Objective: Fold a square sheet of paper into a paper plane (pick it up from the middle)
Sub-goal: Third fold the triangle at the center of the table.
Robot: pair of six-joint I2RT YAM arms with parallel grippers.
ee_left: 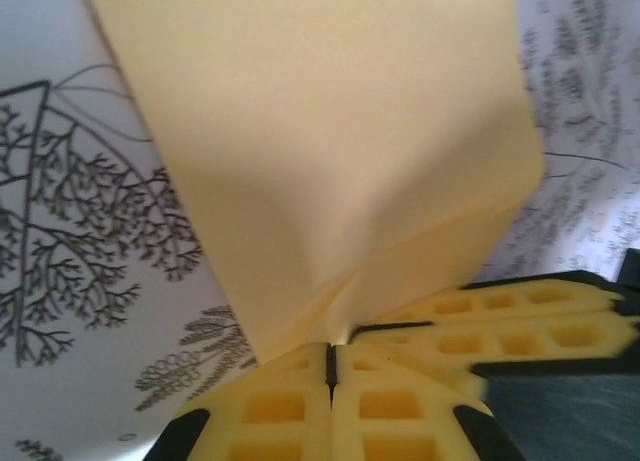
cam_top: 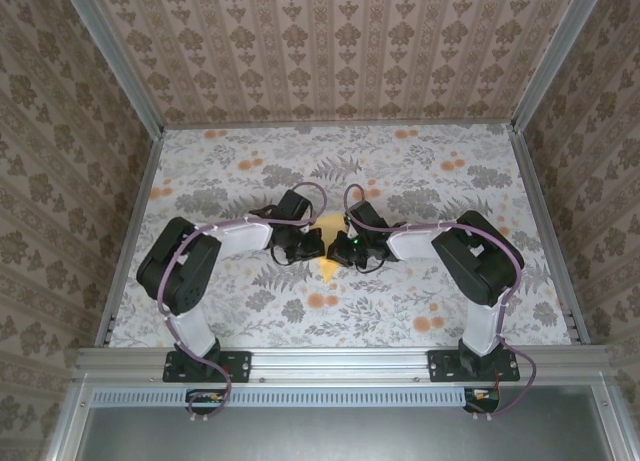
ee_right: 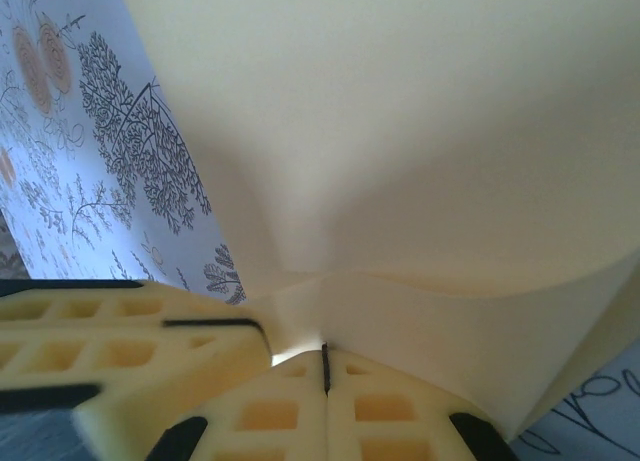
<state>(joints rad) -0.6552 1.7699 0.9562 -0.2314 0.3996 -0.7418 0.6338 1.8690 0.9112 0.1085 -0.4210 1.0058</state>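
Note:
The yellow sheet of paper (cam_top: pixel 328 222) sits at the middle of the table, with a broad part showing above and a pointed tip below the two wrists. The wrists cover most of it, so its full outline is hidden. My left gripper (cam_top: pixel 312 246) and right gripper (cam_top: pixel 340 249) meet tip to tip over it. In the left wrist view the left gripper (ee_left: pixel 330 366) is shut on the paper (ee_left: pixel 330 131), which buckles upward; the right gripper's fingers (ee_left: pixel 520 321) lie just beside it. In the right wrist view the right gripper (ee_right: pixel 325 366) pinches the same paper (ee_right: pixel 400 131), next to the left fingers (ee_right: pixel 100 341).
The table (cam_top: pixel 250 171) carries a floral cloth with grey leaves and orange blotches. Aluminium rails run along the left (cam_top: pixel 130 231) and right (cam_top: pixel 545 231) sides, with patterned walls behind. Both arm elbows stand out toward the table's sides.

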